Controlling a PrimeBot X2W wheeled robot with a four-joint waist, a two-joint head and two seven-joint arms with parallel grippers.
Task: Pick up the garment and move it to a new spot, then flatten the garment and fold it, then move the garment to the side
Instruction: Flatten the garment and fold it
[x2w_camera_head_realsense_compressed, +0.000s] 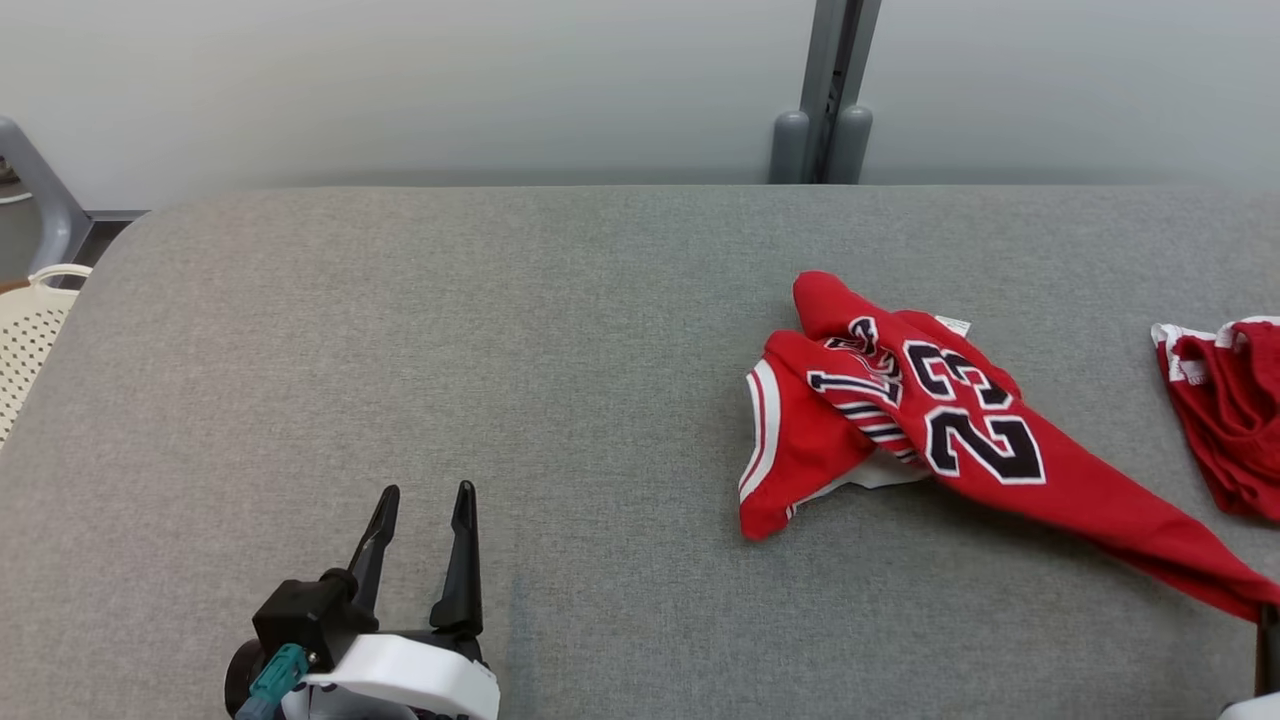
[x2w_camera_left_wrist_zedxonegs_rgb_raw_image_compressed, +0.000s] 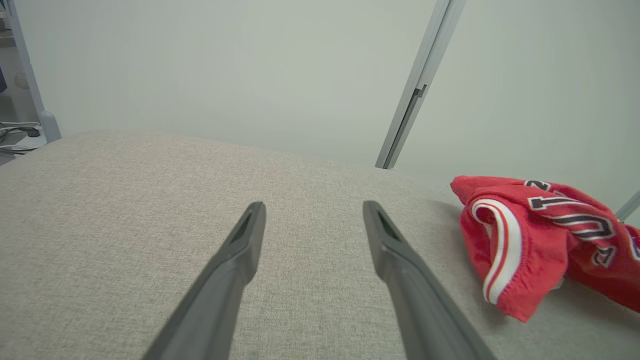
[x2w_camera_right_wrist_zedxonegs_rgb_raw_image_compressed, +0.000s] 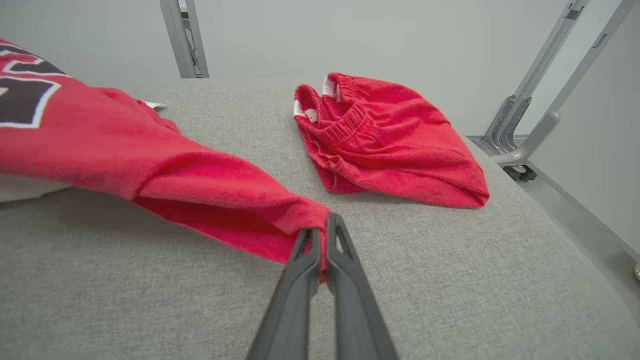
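The garment (x2w_camera_head_realsense_compressed: 930, 425) is a red jersey with black and white numbers and white trim, lying crumpled at the right of the grey table. One corner is drawn out toward the lower right. My right gripper (x2w_camera_right_wrist_zedxonegs_rgb_raw_image_compressed: 321, 235) is shut on that corner of the garment (x2w_camera_right_wrist_zedxonegs_rgb_raw_image_compressed: 150, 165), and a dark fingertip (x2w_camera_head_realsense_compressed: 1268, 640) shows at the right edge of the head view. My left gripper (x2w_camera_head_realsense_compressed: 428, 500) stands open over bare table at the lower left, well apart from the cloth. In the left wrist view the garment (x2w_camera_left_wrist_zedxonegs_rgb_raw_image_compressed: 530, 240) lies to the right of the open left gripper (x2w_camera_left_wrist_zedxonegs_rgb_raw_image_compressed: 312, 210).
A second red piece with an elastic waistband (x2w_camera_right_wrist_zedxonegs_rgb_raw_image_compressed: 385, 145) lies at the table's right end (x2w_camera_head_realsense_compressed: 1225, 410). A grey post (x2w_camera_head_realsense_compressed: 825, 100) stands behind the table (x2w_camera_head_realsense_compressed: 500, 330). A pale perforated basket (x2w_camera_head_realsense_compressed: 25, 330) sits beyond the left edge. Metal frame legs (x2w_camera_right_wrist_zedxonegs_rgb_raw_image_compressed: 530, 120) stand past the right edge.
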